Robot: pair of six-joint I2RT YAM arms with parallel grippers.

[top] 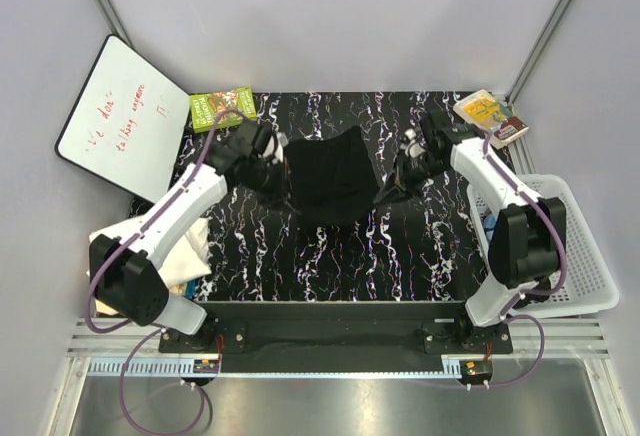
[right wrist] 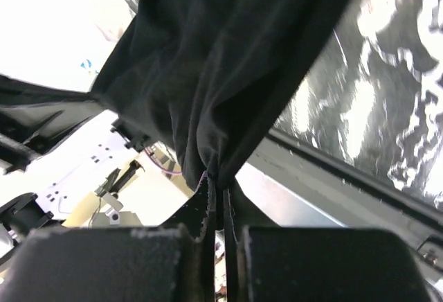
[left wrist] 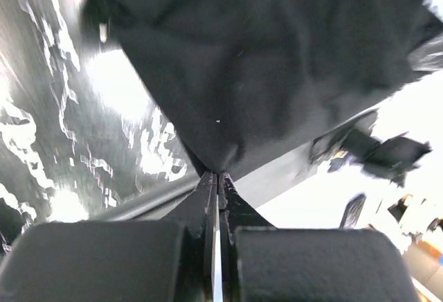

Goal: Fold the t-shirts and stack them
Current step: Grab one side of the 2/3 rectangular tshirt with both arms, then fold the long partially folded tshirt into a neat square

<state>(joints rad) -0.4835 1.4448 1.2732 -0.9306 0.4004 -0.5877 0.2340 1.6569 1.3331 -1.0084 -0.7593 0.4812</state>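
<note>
The left claw (left wrist: 216,177) is pinched tight on a bunched bit of the black t-shirt (left wrist: 277,73), and the right claw (right wrist: 218,184) is clamped the same way on the opposite side. The cloth hangs between them over the middle of the marbled table (top: 420,256), stretched from side to side, with most of it reaching toward the far edge. The dark folds hide the collar and sleeves, so the neck end cannot be told. Both wrist views are blurred, and they cut off the shirt's edges.
</note>
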